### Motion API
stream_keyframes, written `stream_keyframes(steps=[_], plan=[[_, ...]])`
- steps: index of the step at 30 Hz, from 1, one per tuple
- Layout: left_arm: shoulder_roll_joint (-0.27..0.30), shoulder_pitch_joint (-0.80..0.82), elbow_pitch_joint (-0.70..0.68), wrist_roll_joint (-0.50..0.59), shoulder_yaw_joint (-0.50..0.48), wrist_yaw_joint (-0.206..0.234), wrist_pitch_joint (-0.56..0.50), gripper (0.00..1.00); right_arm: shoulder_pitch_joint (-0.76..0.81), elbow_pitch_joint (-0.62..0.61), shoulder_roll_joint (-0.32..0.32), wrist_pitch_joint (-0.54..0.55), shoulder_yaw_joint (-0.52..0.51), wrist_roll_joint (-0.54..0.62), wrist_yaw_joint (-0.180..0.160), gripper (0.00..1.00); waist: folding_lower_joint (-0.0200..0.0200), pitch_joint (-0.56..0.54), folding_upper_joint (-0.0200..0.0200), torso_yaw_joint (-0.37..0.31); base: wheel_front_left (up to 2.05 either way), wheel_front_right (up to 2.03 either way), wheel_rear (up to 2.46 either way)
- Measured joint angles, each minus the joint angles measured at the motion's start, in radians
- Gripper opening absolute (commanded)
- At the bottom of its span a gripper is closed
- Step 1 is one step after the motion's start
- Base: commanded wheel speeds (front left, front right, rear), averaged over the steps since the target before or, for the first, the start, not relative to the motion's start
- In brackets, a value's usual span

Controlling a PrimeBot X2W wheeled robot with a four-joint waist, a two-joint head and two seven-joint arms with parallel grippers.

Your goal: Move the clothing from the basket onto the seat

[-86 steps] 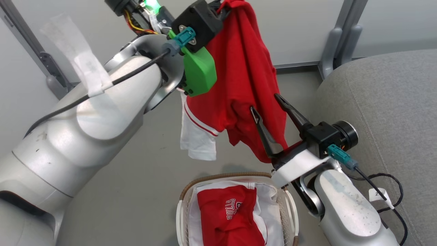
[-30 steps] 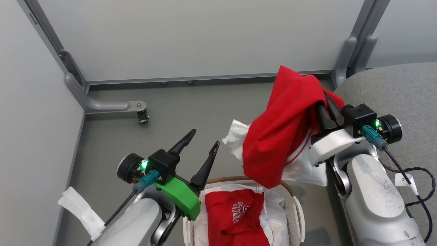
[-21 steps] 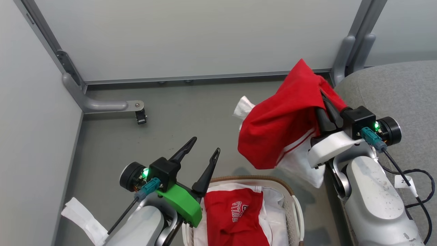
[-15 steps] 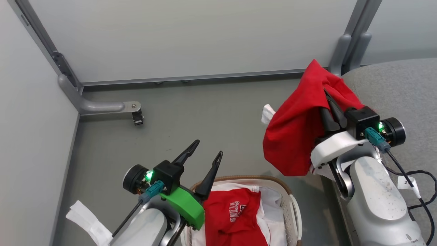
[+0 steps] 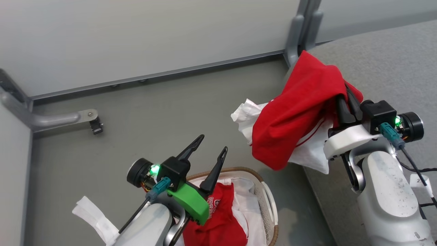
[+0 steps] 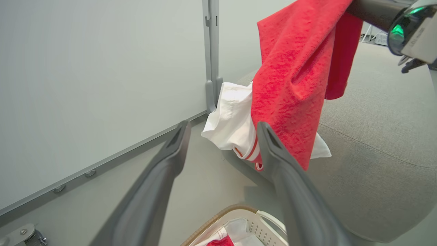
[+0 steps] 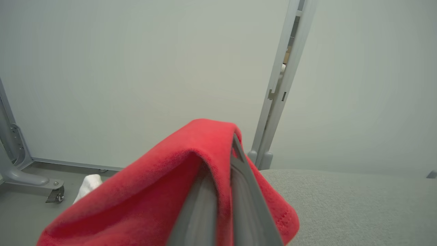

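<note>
Since about three seconds ago the red garment (image 5: 300, 102) has changed owners: the left claw (image 5: 213, 142), which held it up high, is now down low and empty, and the right claw (image 5: 346, 104) has it. Nearest me, the basket (image 5: 271, 208) sits on the grey floor (image 5: 136, 136), with a second red garment (image 5: 218, 225) bearing white lettering crumpled inside on a white sheet (image 5: 251, 213). Over the basket's left rim hovers the left claw, its two dark fingers spread wide with nothing between them. Farther off and to the right, the right claw's fingers are pinched together with the red cloth draped over their tips. From them the garment hangs clear of the floor, its white panel (image 5: 245, 116) flaring out on the side away from the seat (image 5: 385, 61). That big grey cushion lies just beside and behind it; whether cloth touches it I cannot tell. Behind everything stand pale wall panels (image 5: 136, 41) on grey posts.
</note>
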State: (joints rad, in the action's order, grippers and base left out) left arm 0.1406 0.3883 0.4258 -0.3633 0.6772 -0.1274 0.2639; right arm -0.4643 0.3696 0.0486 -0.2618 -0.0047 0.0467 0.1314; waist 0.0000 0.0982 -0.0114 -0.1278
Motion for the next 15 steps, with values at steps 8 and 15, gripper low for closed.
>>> stream_keyframes(steps=[8, 15], plan=[[-0.005, 0.054, 0.002, 0.007, 0.049, -0.001, 0.0, 1.0, 0.001, -0.021, 0.001, 0.0, -0.05, 0.0, 0.0, 0.0, 0.0, 0.046, 0.0, -0.122, 0.0, 0.0, 0.0], [0.003, 0.104, 0.008, 0.004, 0.102, -0.002, 0.0, 1.0, 0.009, -0.036, 0.001, 0.0, -0.105, 0.0, 0.0, 0.0, 0.0, 0.107, 0.0, -0.184, 0.0, 0.0, 0.0]])
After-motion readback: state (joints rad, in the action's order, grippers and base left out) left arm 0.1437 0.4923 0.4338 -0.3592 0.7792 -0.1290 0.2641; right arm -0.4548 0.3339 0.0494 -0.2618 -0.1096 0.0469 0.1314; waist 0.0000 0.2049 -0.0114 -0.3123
